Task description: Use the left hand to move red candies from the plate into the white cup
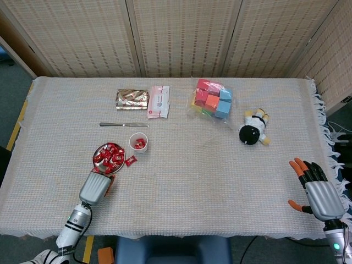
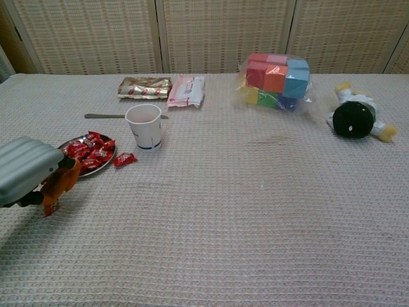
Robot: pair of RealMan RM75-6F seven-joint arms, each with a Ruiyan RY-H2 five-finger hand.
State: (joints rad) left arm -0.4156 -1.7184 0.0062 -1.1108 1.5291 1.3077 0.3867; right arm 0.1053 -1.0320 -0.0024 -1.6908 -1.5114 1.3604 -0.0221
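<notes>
on a cloth-covered table (image 1: 181, 181), my left hand (image 1: 94, 187), fingers curled downward with a red candy pinched at their tips, hovers at six o'clock of the plate (image 1: 97, 161) of red candies (image 1: 110, 155), needing to carry the candy forward to the white cup (image 1: 137, 143) at two o'clock.

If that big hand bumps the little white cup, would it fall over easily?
Probably. The white cup looks like thin paper, taller than wide, with only a few red candies inside, so likely light and tippy. On the woven tablecloth it would likely catch and tip, not slide.

cloth-covered table (image 1: 181, 181), plate (image 1: 98, 149), white cup (image 1: 137, 143), knife (image 1: 123, 125)
</notes>
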